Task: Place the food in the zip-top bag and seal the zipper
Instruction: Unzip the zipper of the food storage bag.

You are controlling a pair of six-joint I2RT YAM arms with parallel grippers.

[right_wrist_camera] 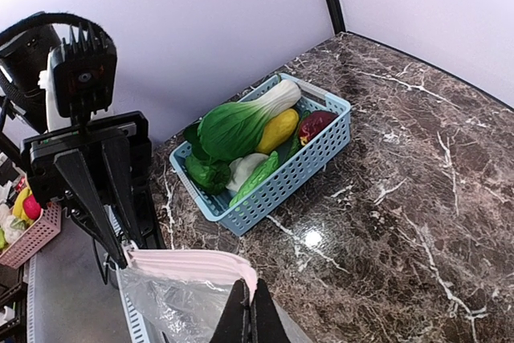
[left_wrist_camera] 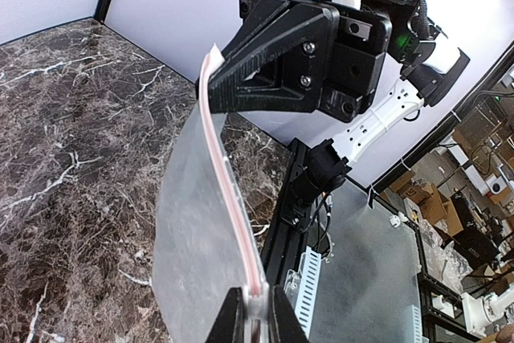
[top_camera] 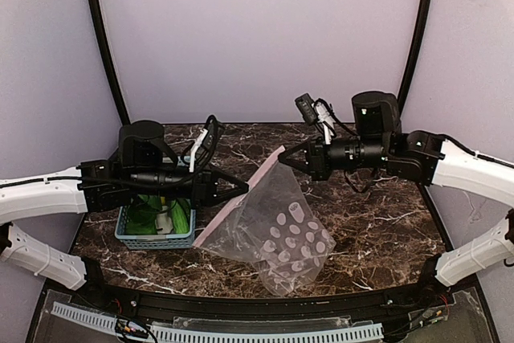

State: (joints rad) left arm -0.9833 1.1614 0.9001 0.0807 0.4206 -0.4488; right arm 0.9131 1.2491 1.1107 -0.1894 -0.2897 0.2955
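Beside the basket [top_camera: 152, 240], the zip-top bag [top_camera: 277, 226] is held by its zipper [top_camera: 239, 197] in the clamped left claw [top_camera: 243, 188] and right claw [top_camera: 283, 157]; the food [right_wrist_camera: 241, 130] is seen in the basket, none bagged yet.

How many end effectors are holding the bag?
2: the left end effector pinches the zipper partway along, the right end effector pinches its upper end.

Light blue basket [right_wrist_camera: 297, 170] rests on marbled table [top_camera: 377, 214], seemingly near its left edge.
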